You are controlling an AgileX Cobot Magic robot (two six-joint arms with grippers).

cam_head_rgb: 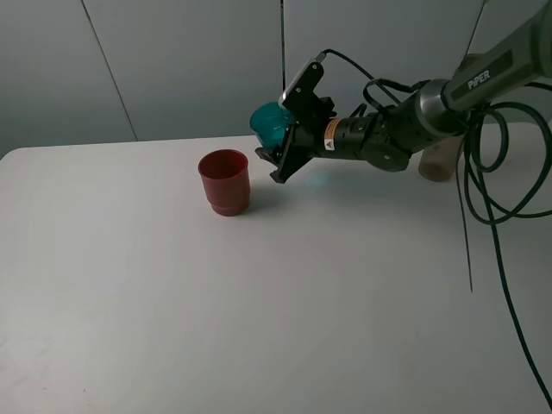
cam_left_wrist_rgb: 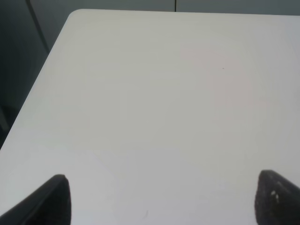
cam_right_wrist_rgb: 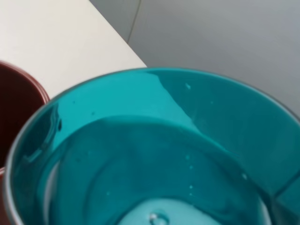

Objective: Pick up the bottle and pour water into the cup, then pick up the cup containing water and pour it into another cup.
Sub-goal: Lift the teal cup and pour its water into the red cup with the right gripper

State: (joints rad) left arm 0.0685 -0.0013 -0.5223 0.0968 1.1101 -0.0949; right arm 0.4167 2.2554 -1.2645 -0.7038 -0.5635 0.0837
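Note:
My right gripper [cam_head_rgb: 289, 129] is shut on the teal cup [cam_head_rgb: 271, 122] and holds it in the air, tilted with its mouth toward the dark red cup [cam_head_rgb: 225, 181], just up and right of it. The red cup stands upright on the table. In the right wrist view the teal cup [cam_right_wrist_rgb: 154, 154] fills the picture, with a little water at its bottom, and the red cup's rim [cam_right_wrist_rgb: 18, 105] shows beside it. The bottle [cam_head_rgb: 437, 161] stands at the back right, mostly hidden behind the right arm. My left gripper [cam_left_wrist_rgb: 164, 201] is open and empty over bare table.
The white table [cam_head_rgb: 259, 302] stretches wide in front of the cups. Black cables [cam_head_rgb: 487, 207] hang from the right arm at the right side. A grey wall stands behind the table's far edge.

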